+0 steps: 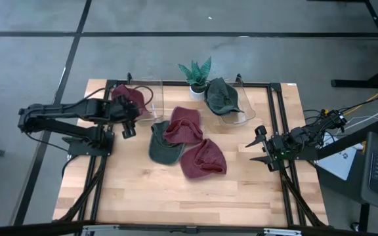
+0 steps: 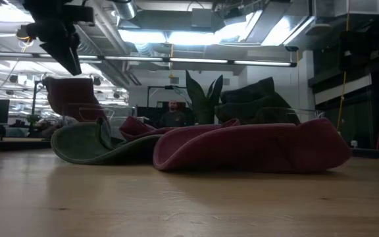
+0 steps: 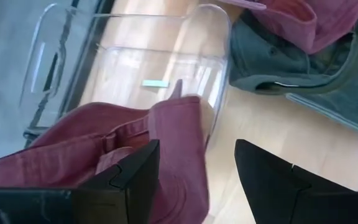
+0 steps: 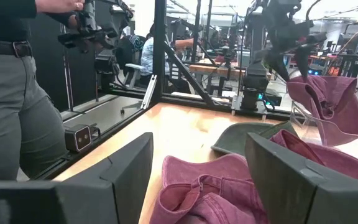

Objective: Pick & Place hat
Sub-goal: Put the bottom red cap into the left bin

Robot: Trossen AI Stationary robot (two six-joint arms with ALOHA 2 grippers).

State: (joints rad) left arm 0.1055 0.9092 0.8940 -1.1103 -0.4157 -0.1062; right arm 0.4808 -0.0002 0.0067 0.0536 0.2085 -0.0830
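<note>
You have one maroon hat (image 1: 131, 99) draped over the left clear bin (image 1: 151, 92) and a green hat (image 1: 222, 95) in the other, three hats (image 1: 186, 144) left on the worktop (image 1: 176, 190), and both the left hand (image 1: 130, 124) and right hand (image 1: 260, 145) open and empty.

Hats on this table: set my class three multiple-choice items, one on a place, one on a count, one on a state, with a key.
1. Where does the potted plant stand?
A. at the table's far edge, between the two clear bins
B. at the near edge
C. on the floor

2. How many hats lie loose in the middle of the table, outside the bins?
A. one
B. three
C. five

3. How is the right pincer?
A. shut on a red hat
B. open and empty
C. shut on the plant

Key: 1 A, it sits between the left bin and right bin. 2 B, one green hat and two red hats. 3 B, its fingers stand apart beside the pile, holding nothing.
</note>
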